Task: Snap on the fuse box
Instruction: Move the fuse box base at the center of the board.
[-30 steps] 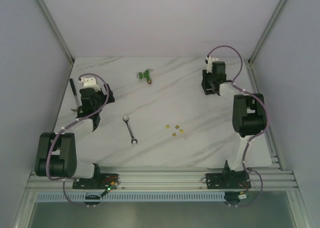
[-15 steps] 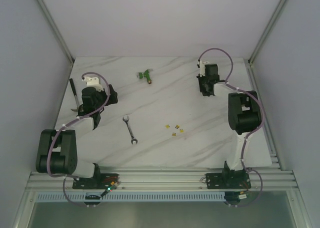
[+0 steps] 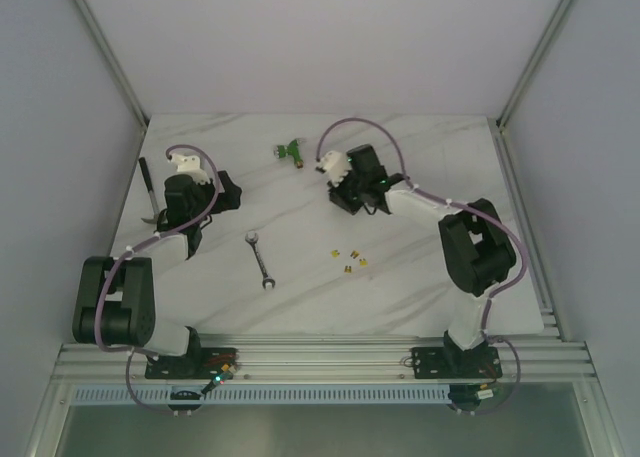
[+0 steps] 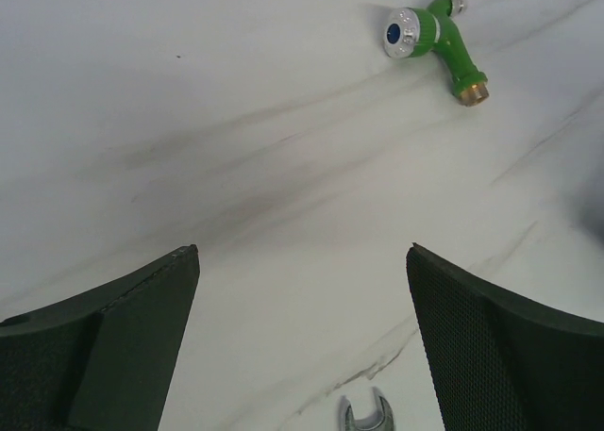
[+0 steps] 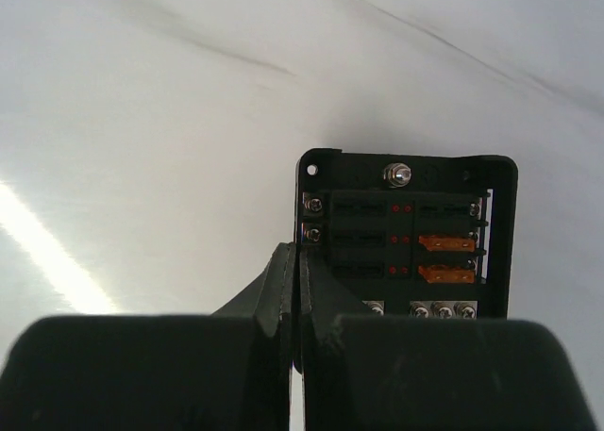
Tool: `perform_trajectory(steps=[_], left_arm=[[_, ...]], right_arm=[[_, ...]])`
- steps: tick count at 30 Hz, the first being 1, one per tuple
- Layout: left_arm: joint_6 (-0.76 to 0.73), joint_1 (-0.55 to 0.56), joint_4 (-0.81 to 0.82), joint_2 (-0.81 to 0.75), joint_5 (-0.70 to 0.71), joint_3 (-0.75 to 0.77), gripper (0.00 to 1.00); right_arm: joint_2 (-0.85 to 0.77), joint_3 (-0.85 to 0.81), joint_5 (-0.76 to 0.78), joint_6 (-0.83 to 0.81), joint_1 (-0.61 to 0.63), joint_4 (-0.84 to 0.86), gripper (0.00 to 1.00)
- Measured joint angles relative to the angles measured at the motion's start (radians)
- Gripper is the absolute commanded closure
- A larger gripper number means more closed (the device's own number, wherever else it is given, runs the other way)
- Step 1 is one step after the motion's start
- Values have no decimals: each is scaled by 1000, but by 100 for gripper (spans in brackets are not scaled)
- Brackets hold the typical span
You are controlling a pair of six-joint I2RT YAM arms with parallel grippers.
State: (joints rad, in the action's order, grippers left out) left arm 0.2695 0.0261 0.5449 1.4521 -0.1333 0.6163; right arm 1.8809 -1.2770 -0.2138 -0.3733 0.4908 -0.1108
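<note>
Two orange fuses point(image 5: 445, 243) show inside the fuse box point(image 5: 406, 233), which we find towards the far edge of the worktop point(image 3: 420, 277), about midway between its left and right edges and near the green connector point(image 3: 291, 152). Our right gripper point(image 5: 295, 261) has its fingers pinched together on the box's left wall. Whether the box rests on the worktop or hangs above it we cannot tell. Our left gripper point(image 4: 302, 290) stands spread wide over the worktop near the left edge. A wrench point(image 3: 260, 259) and loose yellow fuses point(image 3: 349, 258) lie nearer the front edge.
</note>
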Motion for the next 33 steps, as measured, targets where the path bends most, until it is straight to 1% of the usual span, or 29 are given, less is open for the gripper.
perform_trajectory(steps=[5, 12, 14, 17, 22, 25, 30, 33], left_arm=[[34, 0, -26, -3, -10, 0, 0], [108, 0, -64, -69, -35, -35, 0], [128, 0, -68, -85, -44, -48, 0], [156, 9, -71, -90, -63, -61, 0], [187, 57, -79, -90, -81, -63, 0], [201, 89, -87, -92, -84, -63, 0], [213, 122, -95, -100, -84, -63, 0], [224, 134, -98, -100, -84, -63, 0]], right_arm=[[-8, 0, -33, -74, 148, -23, 100], [20, 0, -49, -142, 267, -49, 99], [32, 0, -48, -153, 287, -60, 94], [37, 0, -48, -161, 305, -65, 83], [34, 12, -22, -162, 307, -55, 68], [9, 57, 2, -159, 307, -31, 60], [-56, 137, 61, -155, 307, -1, 50], [-75, 165, 111, -154, 306, 21, 49]])
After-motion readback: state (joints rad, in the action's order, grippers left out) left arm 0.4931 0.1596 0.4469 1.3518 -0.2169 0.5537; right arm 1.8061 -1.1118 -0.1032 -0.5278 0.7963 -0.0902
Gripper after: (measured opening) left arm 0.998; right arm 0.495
